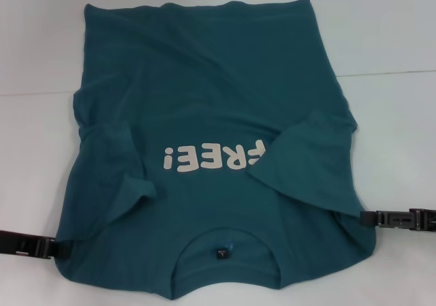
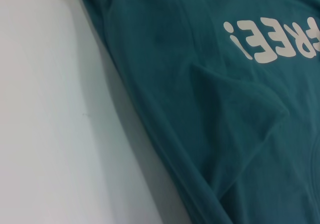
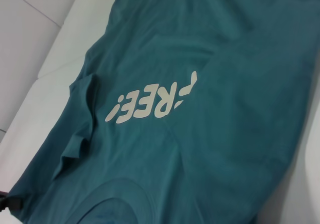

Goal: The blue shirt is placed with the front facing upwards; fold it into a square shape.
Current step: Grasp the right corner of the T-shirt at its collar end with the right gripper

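Observation:
The blue shirt (image 1: 218, 95) lies front up on the white table (image 1: 395, 33), with the neckline and its dark tag (image 1: 221, 253) at the near edge. The white "FREE!" lettering (image 1: 211, 157) reads upside down from here. Both short sleeves are folded inward onto the chest, one on the left (image 1: 116, 163) and one on the right (image 1: 310, 159). My left gripper (image 1: 51, 247) lies low at the shirt's near-left shoulder edge. My right gripper (image 1: 368, 218) lies at the near-right shoulder edge. The shirt also fills the left wrist view (image 2: 225, 109) and the right wrist view (image 3: 215, 84).
A seam line (image 1: 388, 73) crosses the table behind the shirt's middle. Bare white table shows left (image 1: 34, 149) and right (image 1: 402, 149) of the shirt. A dark tip of the left gripper (image 3: 4, 203) shows far off in the right wrist view.

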`<move>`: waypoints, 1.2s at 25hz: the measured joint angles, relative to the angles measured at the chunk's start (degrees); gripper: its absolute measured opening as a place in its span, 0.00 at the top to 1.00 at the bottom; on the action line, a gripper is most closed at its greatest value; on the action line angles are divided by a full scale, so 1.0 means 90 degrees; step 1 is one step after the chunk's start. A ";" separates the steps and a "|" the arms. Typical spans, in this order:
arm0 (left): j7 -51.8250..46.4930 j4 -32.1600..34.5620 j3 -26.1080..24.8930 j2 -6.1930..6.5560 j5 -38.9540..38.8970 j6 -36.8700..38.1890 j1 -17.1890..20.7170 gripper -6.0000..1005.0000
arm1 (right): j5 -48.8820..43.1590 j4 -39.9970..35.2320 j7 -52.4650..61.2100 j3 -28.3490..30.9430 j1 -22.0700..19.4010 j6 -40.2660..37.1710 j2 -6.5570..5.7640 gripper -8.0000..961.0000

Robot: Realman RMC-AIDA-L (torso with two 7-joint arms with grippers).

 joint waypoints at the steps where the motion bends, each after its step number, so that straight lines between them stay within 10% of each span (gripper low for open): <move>1: -0.0008 0.0000 0.0000 0.0002 0.0000 0.0007 -0.0001 0.99 | -0.0001 0.0000 0.0000 -0.0013 0.0010 0.0003 0.0003 0.07; 21: -0.0025 0.0039 0.0000 0.0011 0.0000 0.0005 -0.0010 0.99 | -0.0281 0.0000 0.0003 -0.0127 0.0192 0.0247 0.0114 0.28; 30: -0.0036 0.0039 0.0000 0.0017 -0.0001 0.0004 -0.0010 0.99 | -0.0467 -0.0289 0.0044 -0.0118 0.0290 0.0375 0.0270 0.59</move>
